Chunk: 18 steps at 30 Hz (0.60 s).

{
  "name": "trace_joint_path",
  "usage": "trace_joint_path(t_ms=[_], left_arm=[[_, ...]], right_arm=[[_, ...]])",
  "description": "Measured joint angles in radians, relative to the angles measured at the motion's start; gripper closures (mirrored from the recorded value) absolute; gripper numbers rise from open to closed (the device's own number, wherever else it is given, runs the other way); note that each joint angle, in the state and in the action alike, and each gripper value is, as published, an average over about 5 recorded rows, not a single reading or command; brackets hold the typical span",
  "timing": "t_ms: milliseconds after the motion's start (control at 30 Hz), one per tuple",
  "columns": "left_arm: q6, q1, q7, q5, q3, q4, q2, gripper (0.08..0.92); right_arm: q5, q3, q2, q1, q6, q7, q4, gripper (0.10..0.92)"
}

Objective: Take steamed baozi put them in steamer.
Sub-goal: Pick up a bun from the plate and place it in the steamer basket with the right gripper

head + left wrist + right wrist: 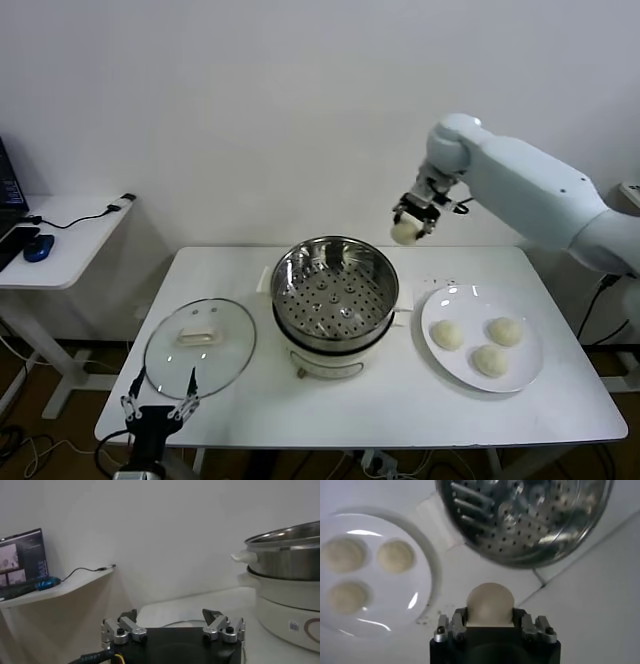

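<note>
My right gripper is shut on one cream-white baozi and holds it in the air, above the table just behind and to the right of the steamer. In the right wrist view the baozi sits between the fingers, with the steamer's perforated tray beyond it. The tray holds no buns. Three more baozi lie on the white plate at the right. My left gripper is open and empty at the table's front left edge.
The glass lid with a white handle lies flat left of the steamer, just beyond my left gripper. A side table with a mouse and cable stands at the far left. The steamer's white base shows in the left wrist view.
</note>
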Motion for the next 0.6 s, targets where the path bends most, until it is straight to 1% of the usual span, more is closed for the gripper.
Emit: trace_joint_path(t_ms=[300,600], left_arm=[[-0.006,0.016,0.0,-0.001,-0.014,-0.011,-0.005,0.177],[-0.009,0.022,-0.001,-0.001,-0.014,-0.014,-0.004,0.177]], right_arm=[[-0.204,0.027,0.109,-0.079,0.118,0.046,0.049,0.423],[-0.399,0.079,0.195,-0.202,0.183,0.093,-0.024,0.416]])
